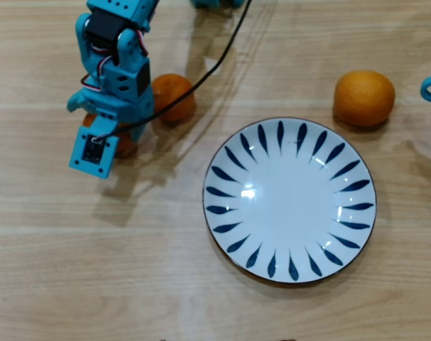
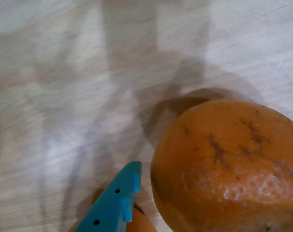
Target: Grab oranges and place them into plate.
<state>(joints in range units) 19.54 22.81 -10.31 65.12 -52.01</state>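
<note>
Filling the lower right of the wrist view, one orange (image 2: 228,169) sits just beside a teal finger (image 2: 115,203), with a sliver of a second orange (image 2: 139,221) under that fingertip. Seen from overhead, the jaws (image 1: 112,142) hang over a small orange (image 1: 125,147) that is mostly hidden beneath them; whether they are open or closed cannot be told. Another orange (image 1: 174,97) lies just beside them, the plate (image 1: 290,199) stands empty well off to the right on the table (image 1: 94,270), and a paler orange (image 1: 364,97) rests beyond its rim.
</note>
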